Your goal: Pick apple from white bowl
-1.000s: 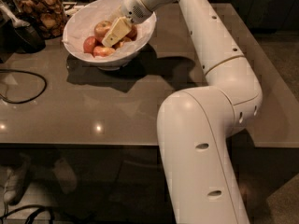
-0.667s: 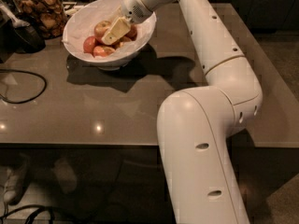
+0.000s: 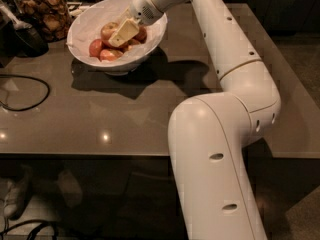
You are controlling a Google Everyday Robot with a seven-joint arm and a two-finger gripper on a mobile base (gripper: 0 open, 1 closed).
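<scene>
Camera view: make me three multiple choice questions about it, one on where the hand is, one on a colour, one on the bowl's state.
1. Where is the hand? A: in the white bowl, among the apples. B: over the floor. C: raised far above the bowl.
2. The apples are mostly: A: green. B: red. C: purple.
3. The bowl is: A: overturned. B: empty. C: upright on the table.
Answers: A, the hand lies over the fruit inside the rim. B, red skins show. C, it stands rim up, holding fruit.
</scene>
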